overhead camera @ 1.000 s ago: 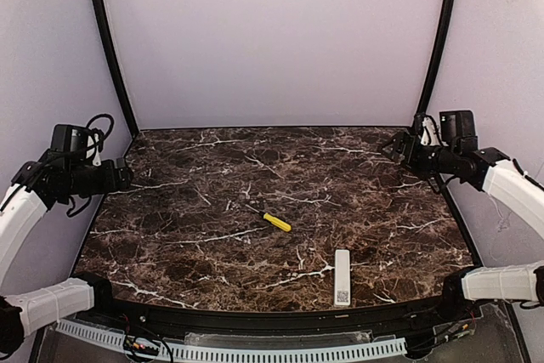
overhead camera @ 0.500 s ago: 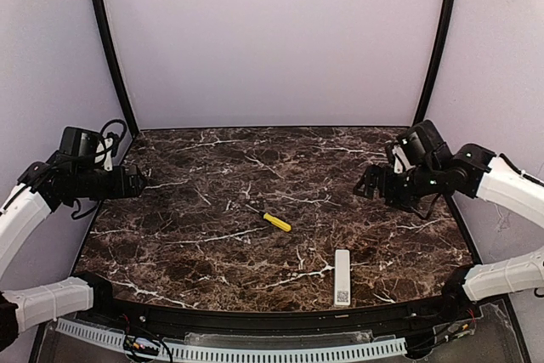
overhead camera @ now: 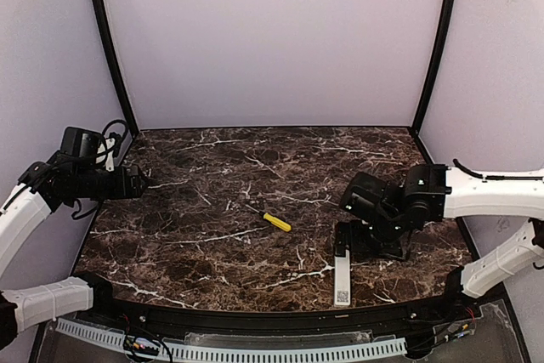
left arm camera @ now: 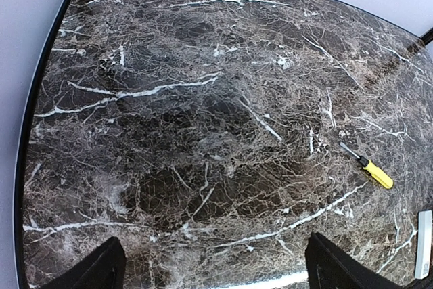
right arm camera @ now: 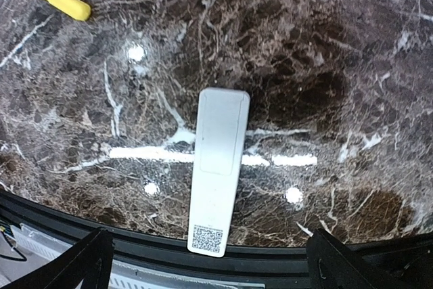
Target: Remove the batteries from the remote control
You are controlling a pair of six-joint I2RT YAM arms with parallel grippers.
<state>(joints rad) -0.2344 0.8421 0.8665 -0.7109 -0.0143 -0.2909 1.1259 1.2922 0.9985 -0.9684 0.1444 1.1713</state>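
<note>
The remote lies at the lower middle of the top view, right at the table's near edge, back up. It is a slim white matte plastic bar with rounded corners. The right wrist view resolves its QR sticker at the near end and the faint outline of a rectangular panel along its far half. The left wrist view catches just a sliver of it at the lower right edge.

The right gripper hangs just above the remote's far end, its fingers spread wide to either side.

Further back, the screwdriver lies alone, with a glossy yellow handle and a thin metal shaft.

At far left, the left gripper hovers over the table edge, its fingers also wide apart. The table is polished dark brown marble with white veins.
</note>
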